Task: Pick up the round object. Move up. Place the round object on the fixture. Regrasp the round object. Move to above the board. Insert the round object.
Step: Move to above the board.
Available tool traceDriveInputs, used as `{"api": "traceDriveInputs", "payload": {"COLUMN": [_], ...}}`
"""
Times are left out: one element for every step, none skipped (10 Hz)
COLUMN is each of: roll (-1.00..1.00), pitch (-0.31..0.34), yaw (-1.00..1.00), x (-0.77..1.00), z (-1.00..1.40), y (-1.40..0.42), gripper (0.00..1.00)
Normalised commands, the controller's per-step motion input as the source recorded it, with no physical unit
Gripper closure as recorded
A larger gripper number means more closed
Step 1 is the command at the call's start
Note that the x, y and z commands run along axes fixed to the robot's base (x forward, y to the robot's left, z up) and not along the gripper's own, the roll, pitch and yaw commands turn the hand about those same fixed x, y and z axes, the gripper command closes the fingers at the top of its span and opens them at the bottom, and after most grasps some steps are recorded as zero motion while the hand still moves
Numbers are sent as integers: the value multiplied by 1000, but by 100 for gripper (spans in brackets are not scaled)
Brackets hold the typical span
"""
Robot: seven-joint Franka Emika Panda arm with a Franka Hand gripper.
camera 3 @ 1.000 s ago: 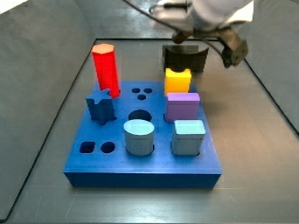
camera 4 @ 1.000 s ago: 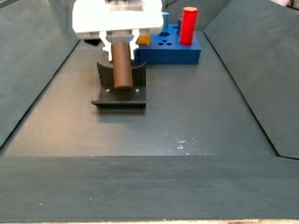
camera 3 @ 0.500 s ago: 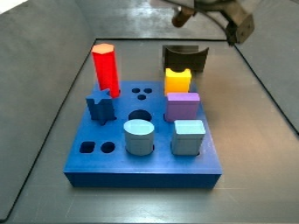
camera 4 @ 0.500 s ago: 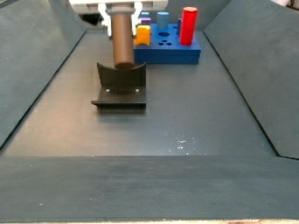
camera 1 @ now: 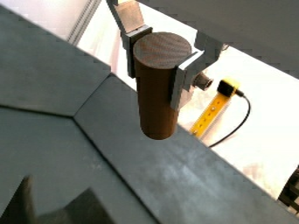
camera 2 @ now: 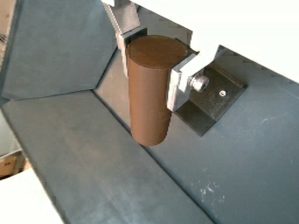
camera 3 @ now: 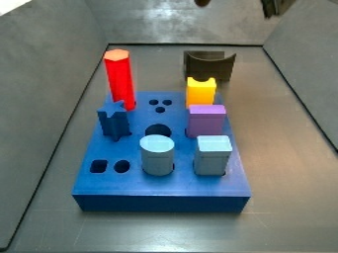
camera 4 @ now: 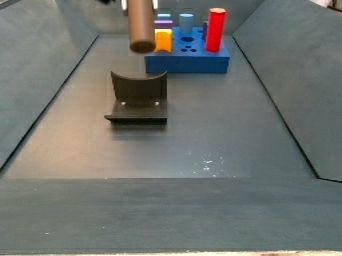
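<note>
The end effector (camera 1: 162,54) grips the round object (camera 1: 158,86) at frame top in a side view; judged regrasped, next it moves above the board (camera 3: 164,173).

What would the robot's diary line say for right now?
gripper: shut on round object | peg: lifted clear above fixture | fixture: empty | board: round hole free

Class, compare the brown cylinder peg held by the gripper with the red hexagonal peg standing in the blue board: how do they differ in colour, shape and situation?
The round object is brown; the red hexagonal peg is red. The round object has a round end face, seen in a wrist view; the red hexagonal peg has flat sides. The gripper holds the round object clear of the floor, above the empty fixture; the red hexagonal peg stands in the board. The red peg is upright; the round object is tilted.
</note>
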Motion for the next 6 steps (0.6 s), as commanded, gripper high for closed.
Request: {"api": "traceDriveInputs", "payload": {"roll": [-79, -79, -86, -86, -85, -82], "pitch": [80, 76, 64, 66, 63, 75], "yaw": [32, 35, 36, 37, 33, 31], "x": [-89, -89, -86, -86, -80, -79], "z": [1000, 1000, 1000, 1000, 1000, 1000], "y": [7, 6, 3, 3, -1, -4], "gripper": [100, 100, 100, 100, 100, 100]}}
